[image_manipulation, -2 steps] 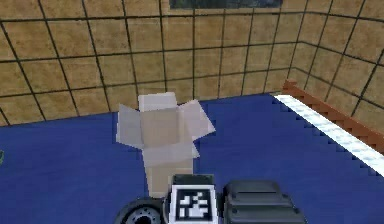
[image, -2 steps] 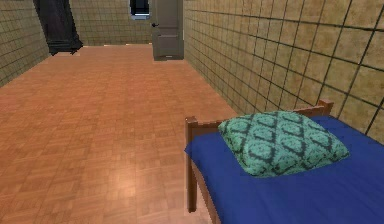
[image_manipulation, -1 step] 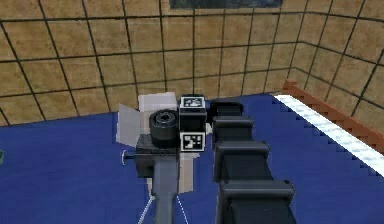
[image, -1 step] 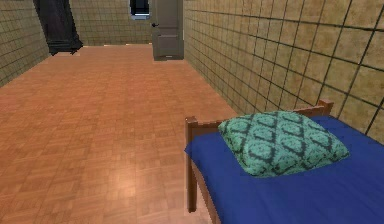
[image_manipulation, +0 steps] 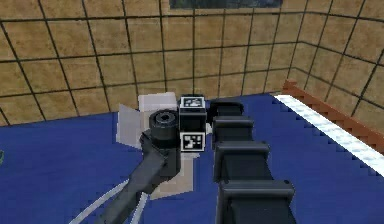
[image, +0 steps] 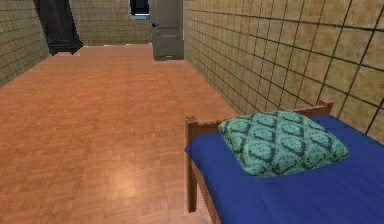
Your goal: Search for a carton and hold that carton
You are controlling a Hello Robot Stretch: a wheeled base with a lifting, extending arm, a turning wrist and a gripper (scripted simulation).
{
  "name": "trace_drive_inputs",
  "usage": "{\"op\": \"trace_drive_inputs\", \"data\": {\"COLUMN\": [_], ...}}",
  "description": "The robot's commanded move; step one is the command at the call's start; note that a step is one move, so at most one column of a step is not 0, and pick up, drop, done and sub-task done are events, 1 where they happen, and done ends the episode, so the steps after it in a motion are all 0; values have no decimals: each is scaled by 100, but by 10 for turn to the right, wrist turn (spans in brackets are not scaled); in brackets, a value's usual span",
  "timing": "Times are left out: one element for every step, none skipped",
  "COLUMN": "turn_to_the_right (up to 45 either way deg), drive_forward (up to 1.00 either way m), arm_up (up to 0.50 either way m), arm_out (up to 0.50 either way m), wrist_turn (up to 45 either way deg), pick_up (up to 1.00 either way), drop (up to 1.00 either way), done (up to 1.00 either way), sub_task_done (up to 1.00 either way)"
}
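- On the blue bed (image_manipulation: pixel 50 150), close to the tiled wall (image_manipulation: pixel 80 50), sits a pale boxy thing (image_manipulation: pixel 130 118). Its shape and colour suit a carton, so I take it for the one sought, though part of it is hidden.
- Right in front of it is the tool (image_manipulation: pixel 128 198), its dark body overlapping the box and its thin fingers running down toward the arm side view's lower left.
- With the box resting on the bed behind it, I cannot tell whether the tool holds anything, nor whether it stands spread or drawn together.
- The arm (image_manipulation: pixel 245 165) reaches out across the mattress with its two marked white squares (image_manipulation: pixel 192 120) just beside the box, probably so the tool can get at it.
- In the forward view, a green patterned pillow (image: pixel 282 142) lies on the bed against the wall, inside a wooden frame (image: pixel 192 160).
- Beyond it, wooden floor (image: pixel 90 120) runs to a grey door (image: pixel 167 28).
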Motion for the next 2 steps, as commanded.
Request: {"op": "trace_drive_inputs", "data": {"turn_to_the_right": [0,0], "drive_forward": [0,0], "arm_up": [0,0], "arm_out": [0,0], "wrist_turn": [450,450], "pick_up": [0,0], "drop": [0,0], "done": [0,0], "sub_task_done": [0,0]}}
